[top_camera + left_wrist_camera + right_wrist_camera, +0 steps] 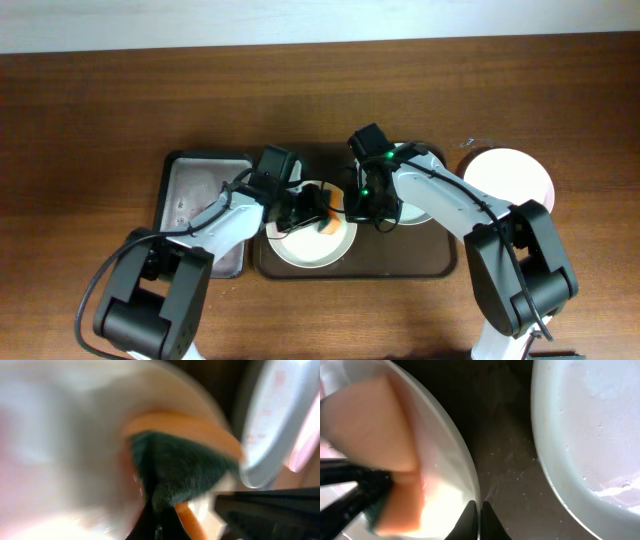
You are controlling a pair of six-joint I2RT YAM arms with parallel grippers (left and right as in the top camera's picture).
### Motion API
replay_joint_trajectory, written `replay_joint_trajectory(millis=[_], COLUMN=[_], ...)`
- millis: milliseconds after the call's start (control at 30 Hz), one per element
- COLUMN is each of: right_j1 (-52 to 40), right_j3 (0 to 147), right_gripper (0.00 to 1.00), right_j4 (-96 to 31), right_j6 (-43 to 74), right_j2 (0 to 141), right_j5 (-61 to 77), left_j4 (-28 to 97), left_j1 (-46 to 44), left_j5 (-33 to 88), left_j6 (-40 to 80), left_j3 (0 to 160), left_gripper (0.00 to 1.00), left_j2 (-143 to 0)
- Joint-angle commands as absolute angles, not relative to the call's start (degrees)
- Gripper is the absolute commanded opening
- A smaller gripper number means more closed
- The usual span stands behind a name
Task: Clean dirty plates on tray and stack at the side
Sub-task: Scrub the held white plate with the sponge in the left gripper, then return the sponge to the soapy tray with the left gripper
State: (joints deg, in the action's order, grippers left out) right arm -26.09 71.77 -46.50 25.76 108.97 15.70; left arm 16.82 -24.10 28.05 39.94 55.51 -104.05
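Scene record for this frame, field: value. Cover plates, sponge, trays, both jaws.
left gripper: jaws shut on sponge, pressed on wiped plate
right gripper: jaws shut on wiped plate's rim
wiped plate: on tray, left-centre
second plate: on tray, right of it, faint reddish marks
third plate: off tray, on table, right
small tray: left of tray
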Motion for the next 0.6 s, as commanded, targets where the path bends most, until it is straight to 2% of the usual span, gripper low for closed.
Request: replay_joint_trajectory(millis=[0,267,433,567], right_j1=[-26.28,-26.28,-26.28,-26.17], right_j3=[71.66,71.66,71.66,71.83], right_gripper=[0.04,0.04,0.04,0.04], right_j4=[-46.26,-46.26,-46.24,-44.77], right_j6=[25.96,25.8,25.74,21.26], right_j2=[109.12,109.12,109.12,108.77], right_j5=[15.59,15.59,15.57,15.31], left_j4=[22.96,28.03,33.19,36.47], left_j1=[-20.43,-17.85,-15.49,-10.44], left_j5=[21.1,19.05,5.15,-1.89], left_j6=[35.09,22.11,19.53,19.4], left_j3=[55.13,55.13,55.13,55.11], left_gripper=[0.0,0.0,0.0,0.0], left_j2=[-100.73,-89.49,-83.29,-82.24])
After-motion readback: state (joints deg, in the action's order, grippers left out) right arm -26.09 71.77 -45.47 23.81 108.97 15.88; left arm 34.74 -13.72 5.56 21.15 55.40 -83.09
